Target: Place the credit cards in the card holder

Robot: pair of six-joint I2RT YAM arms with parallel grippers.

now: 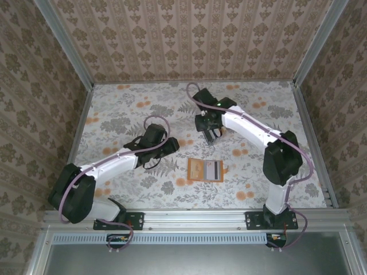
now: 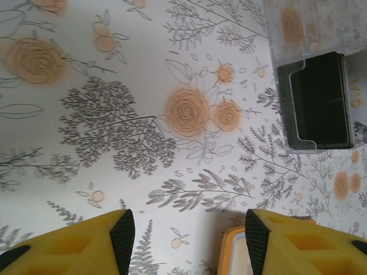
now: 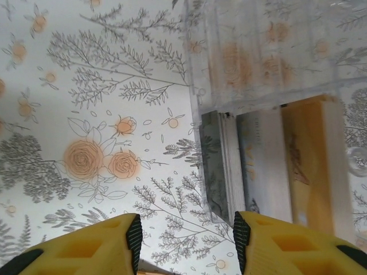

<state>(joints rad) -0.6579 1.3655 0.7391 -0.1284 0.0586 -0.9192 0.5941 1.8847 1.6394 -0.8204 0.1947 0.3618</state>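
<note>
Orange flat fold-over card holder [image 1: 195,170] lies open, long axis from nine to three o'clock, while your left gripper [image 2: 189,235] and right gripper [image 3: 188,235] gape empty.

A robot test cell: wallpaper panels [image 1: 195,34] box in a floral worktop [image 1: 114,109]; at six o'clock an aluminium rail [image 1: 195,215] anchors the left arm [image 1: 109,163] and right arm [image 1: 252,129].

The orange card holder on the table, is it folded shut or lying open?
Open: the card holder lies spread flat, a striped grey card on one half.
</note>
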